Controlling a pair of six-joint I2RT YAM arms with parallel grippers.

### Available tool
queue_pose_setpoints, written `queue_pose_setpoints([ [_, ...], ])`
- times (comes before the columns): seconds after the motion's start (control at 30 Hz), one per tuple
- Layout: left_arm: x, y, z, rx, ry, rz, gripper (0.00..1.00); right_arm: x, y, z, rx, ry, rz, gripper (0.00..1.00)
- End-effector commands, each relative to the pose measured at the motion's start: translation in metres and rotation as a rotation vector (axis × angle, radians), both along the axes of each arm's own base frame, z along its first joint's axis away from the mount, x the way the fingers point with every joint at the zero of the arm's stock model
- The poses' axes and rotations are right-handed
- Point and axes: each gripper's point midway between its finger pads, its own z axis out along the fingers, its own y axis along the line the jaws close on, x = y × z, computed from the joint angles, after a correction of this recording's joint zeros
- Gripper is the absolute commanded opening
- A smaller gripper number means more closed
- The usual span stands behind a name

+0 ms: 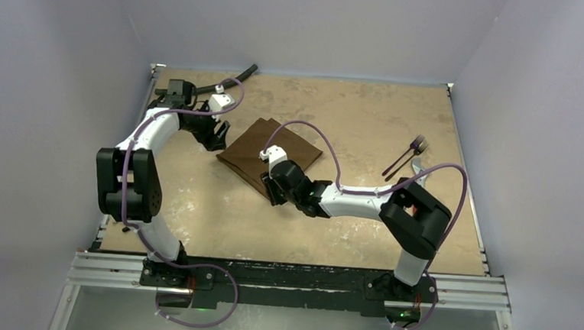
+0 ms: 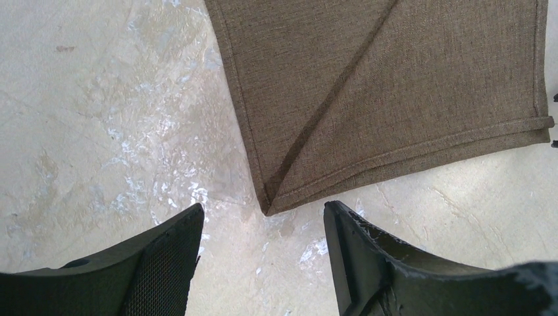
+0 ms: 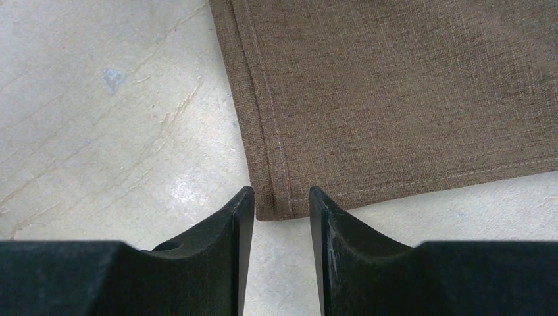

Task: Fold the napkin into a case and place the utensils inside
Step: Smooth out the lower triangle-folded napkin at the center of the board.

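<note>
Brown woven napkin (image 1: 253,152), diagonal crease, stitched hems; left end effector (image 2: 263,208) and right end effector (image 3: 281,191) apart.

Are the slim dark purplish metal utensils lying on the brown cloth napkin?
No, the utensils lie on the bare table, well apart from the napkin.

The napkin (image 1: 263,152) is plain brown, the table (image 1: 368,116) mottled beige, the utensils (image 1: 406,158) dark purplish, the fingers (image 2: 154,266) black.
</note>
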Motion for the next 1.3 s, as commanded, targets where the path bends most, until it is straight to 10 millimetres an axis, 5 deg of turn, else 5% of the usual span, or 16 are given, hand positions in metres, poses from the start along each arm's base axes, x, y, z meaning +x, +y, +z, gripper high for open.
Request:
queue_pose_setpoints([
  [0.0, -0.002, -0.006, 0.011, 0.006, -0.054, -0.049, 0.66, 0.005, 0.004, -0.002, -0.009, -0.005, 0.004, 0.39],
  [0.27, -0.003, -0.004, 0.014, 0.018, -0.062, -0.053, 0.66, 0.009, 0.0, -0.011, -0.044, -0.008, -0.009, 0.37],
  [0.73, -0.007, -0.003, 0.012, 0.028, -0.058, -0.067, 0.65, 0.007, -0.001, -0.001, -0.022, -0.016, 0.007, 0.0],
  [1.07, -0.015, -0.007, 0.009, 0.035, -0.051, -0.096, 0.65, -0.001, -0.009, 0.004, -0.051, -0.021, 0.058, 0.01],
  [1.27, -0.026, -0.036, -0.003, 0.029, -0.066, -0.157, 0.65, -0.008, -0.013, 0.004, -0.051, -0.009, 0.082, 0.07],
])
